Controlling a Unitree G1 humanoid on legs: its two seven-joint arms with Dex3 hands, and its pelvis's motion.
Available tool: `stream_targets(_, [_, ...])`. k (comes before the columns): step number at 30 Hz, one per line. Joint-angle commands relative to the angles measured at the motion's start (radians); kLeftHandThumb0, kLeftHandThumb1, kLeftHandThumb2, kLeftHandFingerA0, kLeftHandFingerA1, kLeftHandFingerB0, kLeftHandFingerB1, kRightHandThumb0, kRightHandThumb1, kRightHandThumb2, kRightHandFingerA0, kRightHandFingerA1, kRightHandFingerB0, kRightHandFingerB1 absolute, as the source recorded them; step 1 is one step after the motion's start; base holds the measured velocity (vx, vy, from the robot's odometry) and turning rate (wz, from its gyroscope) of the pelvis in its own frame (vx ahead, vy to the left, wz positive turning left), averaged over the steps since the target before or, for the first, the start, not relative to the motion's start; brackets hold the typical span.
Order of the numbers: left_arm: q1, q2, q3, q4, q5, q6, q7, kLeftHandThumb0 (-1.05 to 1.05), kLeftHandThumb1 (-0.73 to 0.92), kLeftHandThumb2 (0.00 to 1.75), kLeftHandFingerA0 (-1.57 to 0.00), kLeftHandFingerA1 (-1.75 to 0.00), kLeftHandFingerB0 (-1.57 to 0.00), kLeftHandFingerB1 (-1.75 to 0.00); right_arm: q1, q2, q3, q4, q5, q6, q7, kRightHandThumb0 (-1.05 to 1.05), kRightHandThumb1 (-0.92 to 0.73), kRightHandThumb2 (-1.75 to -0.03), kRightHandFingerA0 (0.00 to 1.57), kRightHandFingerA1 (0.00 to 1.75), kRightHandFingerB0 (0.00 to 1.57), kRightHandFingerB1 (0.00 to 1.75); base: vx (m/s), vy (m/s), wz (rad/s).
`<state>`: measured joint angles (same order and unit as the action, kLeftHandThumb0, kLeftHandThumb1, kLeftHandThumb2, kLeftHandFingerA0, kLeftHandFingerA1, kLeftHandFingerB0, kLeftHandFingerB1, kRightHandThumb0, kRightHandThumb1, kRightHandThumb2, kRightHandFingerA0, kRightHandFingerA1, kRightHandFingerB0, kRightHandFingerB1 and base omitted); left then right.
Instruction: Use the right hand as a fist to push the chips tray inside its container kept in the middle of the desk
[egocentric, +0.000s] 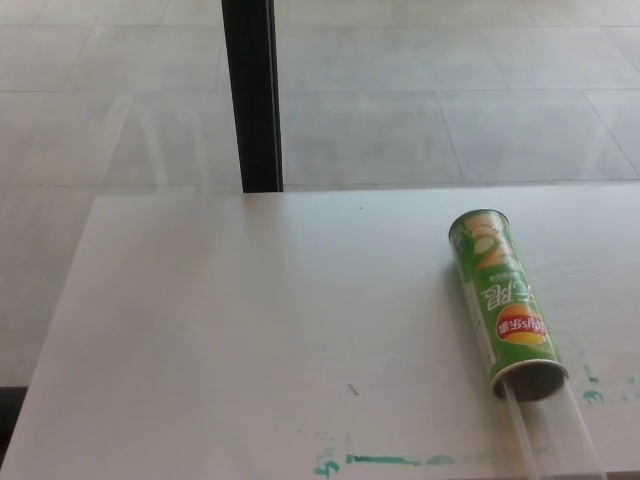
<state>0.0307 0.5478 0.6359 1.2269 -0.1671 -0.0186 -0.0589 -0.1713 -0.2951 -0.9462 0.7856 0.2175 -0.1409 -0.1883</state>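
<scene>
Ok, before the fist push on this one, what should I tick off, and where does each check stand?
1. Can lying on its side on the desk: ok.
2. Open end faces the robot: ok.
3. Clear tray sticks out of the open end, not yet pushed in: ok.
4. Tray in line with the can: looks ok, though its near end runs out of the picture.
5. Can in the middle of the desk: not ok, it lies toward the right side.
6. Right hand closed into a fist: cannot tell, neither hand is in view.
</scene>
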Motion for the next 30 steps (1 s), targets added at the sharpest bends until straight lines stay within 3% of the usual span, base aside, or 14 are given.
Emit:
stream_targets(1, [-0.004, 0.038, 0.052, 0.023, -0.086, 0.059, 0.003, -0.72, 0.92, 0.71, -0.44, -0.61, -0.35, -0.5, -0.077, -0.008, -0.021, -0.344, 0.141, -0.07, -0.048, -0.69, -0.81, -0.64, 0.93, 1.0, 0.64, 0.58, 0.0, 0.0, 0.0])
stream_targets(3, [0.001, 0.041, 0.031, 0.022, -0.064, 0.055, 0.005, -0.72, 0.92, 0.72, -0.46, -0.6, -0.37, -0.49, -0.063, -0.001, -0.001, -0.413, 0.145, -0.049, -0.016, -0.69, -0.82, -0.64, 0.89, 1.02, 0.63, 0.6, 0.0, 0.0, 0.0])
stream_targets(5, [0.003, 0.042, 0.031, 0.026, -0.065, 0.05, -0.002, -0.74, 0.92, 0.73, -0.46, -0.58, -0.31, -0.45, -0.02, 0.082, 0.081, -0.77, 0.158, 0.063, -0.057, -0.73, -0.78, -0.63, 0.94, 1.02, 0.76, 0.58, 0.0, 0.0, 0.0])
stream_targets(12, [-0.002, 0.047, 0.035, 0.036, -0.068, 0.038, -0.013, -0.74, 0.92, 0.72, -0.51, -0.63, -0.25, -0.42, 0.049, 0.148, 0.192, -1.122, 0.186, 0.152, -0.057, -0.78, -0.75, -0.63, 1.06, 0.91, 0.79, 0.53, 0.0, 0.0, 0.0])
stream_targets(13, [-0.003, 0.049, 0.024, 0.033, -0.056, 0.044, 0.005, -0.74, 0.92, 0.72, -0.51, -0.64, -0.36, -0.49, 0.085, 0.164, 0.24, -1.218, 0.153, 0.182, -0.06, -0.81, -0.74, -0.63, 1.04, 0.88, 0.81, 0.49, 0.0, 0.0, 0.0])
stream_targets(14, [-0.002, 0.051, 0.026, 0.032, -0.06, 0.049, -0.004, -0.75, 0.92, 0.71, -0.52, -0.67, -0.37, -0.48, 0.113, 0.17, 0.285, -1.278, 0.136, 0.173, -0.033, -0.76, -0.62, -1.09, 1.03, 0.97, 0.71, 0.58, 0.0, 0.0, 0.0])
stream_targets(15, [-0.001, 0.049, 0.033, 0.032, -0.066, 0.049, -0.003, -0.74, 0.92, 0.7, -0.52, -0.66, -0.37, -0.47, 0.141, 0.17, 0.324, -1.33, 0.126, 0.183, -0.011, -0.78, -0.63, -1.1, 0.96, 0.97, 0.69, 0.58, 0.0, 0.0, 0.0])
stream_targets(16, [-0.003, 0.048, 0.04, 0.031, -0.073, 0.051, 0.0, -0.73, 0.92, 0.69, -0.5, -0.63, -0.33, -0.46, 0.155, 0.173, 0.345, -1.361, 0.126, 0.197, -0.007, -0.8, -0.75, -0.63, 0.94, 0.96, 0.75, 0.47, 0.0, 0.0, 0.0])
stream_targets(18, [-0.002, 0.047, 0.042, 0.029, -0.076, 0.051, -0.007, -0.75, 0.92, 0.72, -0.47, -0.64, -0.32, -0.47, 0.18, 0.182, 0.391, -1.409, 0.138, 0.196, 0.016, -0.78, -0.74, -0.64, 0.91, 1.02, 0.72, 0.48, 0.0, 0.0, 0.0])
stream_targets(19, [-0.002, 0.047, 0.035, 0.026, -0.069, 0.054, -0.002, -0.73, 0.92, 0.72, -0.49, -0.63, -0.36, -0.48, 0.214, 0.178, 0.439, -1.423, 0.143, 0.148, 0.081, -0.72, -0.79, -0.65, 0.84, 1.12, 0.62, 0.53, 0.0, 0.0, 0.0])
stream_targets(23, [0.0, 0.047, 0.032, 0.019, -0.068, 0.057, -0.006, -0.76, 0.92, 0.76, -0.44, -0.62, -0.31, -0.48, 0.329, 0.163, 0.54, -1.455, 0.132, 0.098, 0.201, -0.69, -0.81, -0.65, 0.8, 1.09, 0.56, 0.53, 0.0, 0.0, 0.0])
stream_targets(24, [0.001, 0.055, 0.039, 0.025, -0.074, 0.067, -0.014, -0.71, 0.75, 1.11, -0.4, -0.64, -0.29, -0.55, 0.408, 0.118, 0.589, -1.457, 0.102, 0.064, 0.292, -0.65, -0.84, -0.66, 0.72, 1.19, 0.52, 0.52, 0.0, 0.0, 0.0])
stream_targets(25, [-0.001, 0.055, 0.041, 0.025, -0.076, 0.069, -0.009, -0.73, 0.92, 0.72, -0.44, -0.59, -0.34, -0.47, 0.425, 0.105, 0.594, -1.465, 0.098, 0.072, 0.303, -0.64, -0.85, -0.65, 0.7, 1.16, 0.52, 0.5, 0.0, 0.0, 0.0])
stream_targets(30, [-0.004, 0.061, 0.033, 0.028, -0.066, 0.067, 0.002, -0.73, 0.92, 0.71, -0.49, -0.62, -0.36, -0.49, 0.571, -0.076, 0.6, -1.518, 0.113, 0.137, 0.46, -0.58, -0.84, -0.64, 0.68, 1.08, 0.51, 0.45, 0.0, 0.0, 0.0])
